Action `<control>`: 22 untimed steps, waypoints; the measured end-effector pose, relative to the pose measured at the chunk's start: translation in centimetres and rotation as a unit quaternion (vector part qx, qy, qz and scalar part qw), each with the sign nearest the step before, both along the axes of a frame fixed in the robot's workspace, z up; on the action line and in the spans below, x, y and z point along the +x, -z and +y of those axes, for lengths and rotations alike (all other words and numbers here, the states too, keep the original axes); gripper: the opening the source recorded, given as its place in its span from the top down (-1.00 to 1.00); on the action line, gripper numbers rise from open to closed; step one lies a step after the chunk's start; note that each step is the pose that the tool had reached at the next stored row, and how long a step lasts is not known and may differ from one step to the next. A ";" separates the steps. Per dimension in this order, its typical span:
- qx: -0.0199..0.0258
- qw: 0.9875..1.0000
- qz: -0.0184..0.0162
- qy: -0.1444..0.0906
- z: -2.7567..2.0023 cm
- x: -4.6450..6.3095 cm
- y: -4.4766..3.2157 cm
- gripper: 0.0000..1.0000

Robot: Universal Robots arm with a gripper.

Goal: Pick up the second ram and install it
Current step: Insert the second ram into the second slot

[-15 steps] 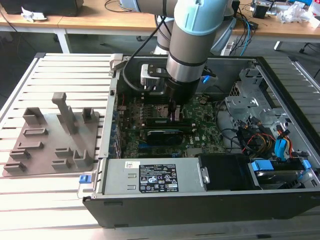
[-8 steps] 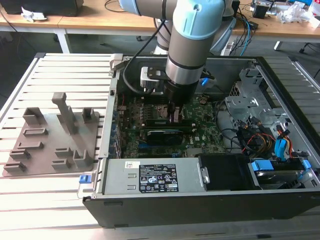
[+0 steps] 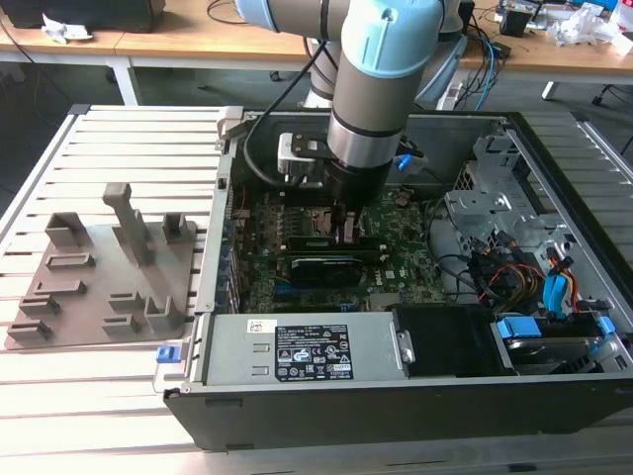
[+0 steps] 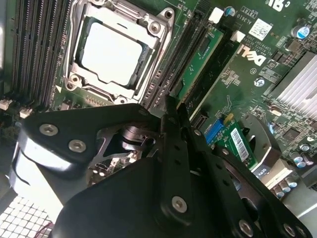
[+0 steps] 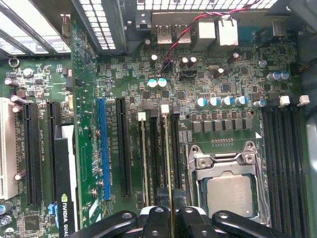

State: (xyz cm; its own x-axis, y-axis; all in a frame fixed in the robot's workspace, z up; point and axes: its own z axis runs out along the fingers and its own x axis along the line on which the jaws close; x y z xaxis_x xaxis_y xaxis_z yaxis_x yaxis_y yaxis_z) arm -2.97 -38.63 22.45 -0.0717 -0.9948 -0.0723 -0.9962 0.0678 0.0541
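The second ram (image 5: 168,158) is a slim green stick standing on edge in a white-latched slot beside the processor socket (image 5: 229,193). In the second wrist view its green face (image 4: 200,62) runs along the socket frame (image 4: 111,52). My gripper (image 5: 168,215) is shut on the stick's top edge, with a black finger (image 5: 154,220) on either side. In the second wrist view the gripper (image 4: 171,101) tapers down onto the slot row. In the exterior view the gripper (image 3: 346,230) is low inside the open computer case, right at the motherboard (image 3: 396,262).
A black oblong card (image 3: 321,267) lies just in front of the gripper. A grey fixture tray (image 3: 99,277) sits on the slatted table at the exterior view's left. The power supply (image 3: 297,351), drive cage and cable bundles (image 3: 504,267) crowd the case's near and right sides.
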 end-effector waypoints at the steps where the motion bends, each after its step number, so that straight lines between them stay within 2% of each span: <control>1: 0.000 1.000 0.000 0.000 0.13 0.0 0.00 0.72; 3: 0.000 1.000 0.000 0.000 0.37 0.0 0.00 0.72; 8: 0.000 1.000 0.000 0.000 0.37 0.0 0.11 0.72; 13: -0.001 1.000 0.000 0.000 0.35 0.0 0.86 0.72; 17: 0.001 1.000 0.000 0.000 0.39 0.0 0.95 0.72; 18: 0.000 1.000 0.000 0.000 0.38 0.0 0.94 0.69; 19: 0.000 1.000 0.000 0.000 0.38 0.0 0.93 0.56; 22: 0.000 1.000 0.000 0.000 0.36 0.0 0.83 0.56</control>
